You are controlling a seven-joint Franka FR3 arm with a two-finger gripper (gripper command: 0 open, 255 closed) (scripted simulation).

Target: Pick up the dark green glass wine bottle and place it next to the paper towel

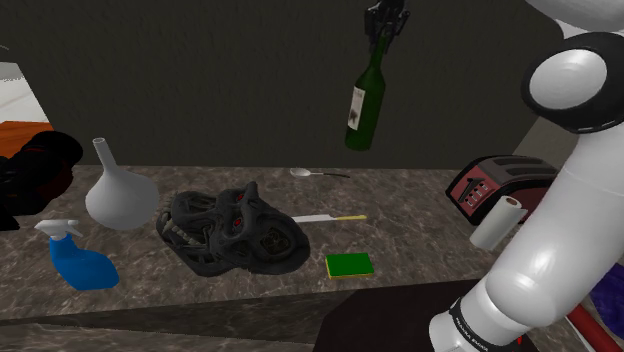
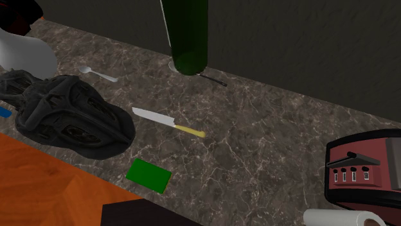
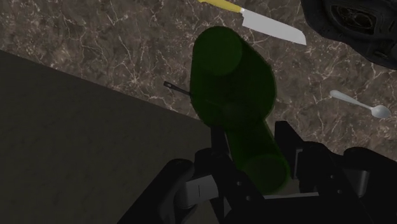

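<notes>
A dark green wine bottle (image 1: 366,104) with a pale label hangs high above the marble counter (image 1: 400,215), slightly tilted, its neck clasped by my black gripper (image 1: 385,30). In the second exterior view the bottle's lower body (image 2: 187,35) hovers over the counter's back edge. In the wrist view the bottle (image 3: 235,95) runs away from my gripper (image 3: 254,175), whose fingers close on its neck. The white paper towel roll (image 1: 497,222) lies tilted near the red toaster (image 1: 493,187), to the shoulder view's right of the bottle and lower; it also appears as a roll (image 2: 340,218) in the second exterior view.
On the counter lie a black helmet-like object (image 1: 235,230), a white vase (image 1: 120,192), a blue spray bottle (image 1: 75,258), a green sponge (image 1: 349,264), a yellow-handled knife (image 1: 328,218) and a spoon (image 1: 305,173). A dark wall (image 1: 250,80) backs the counter.
</notes>
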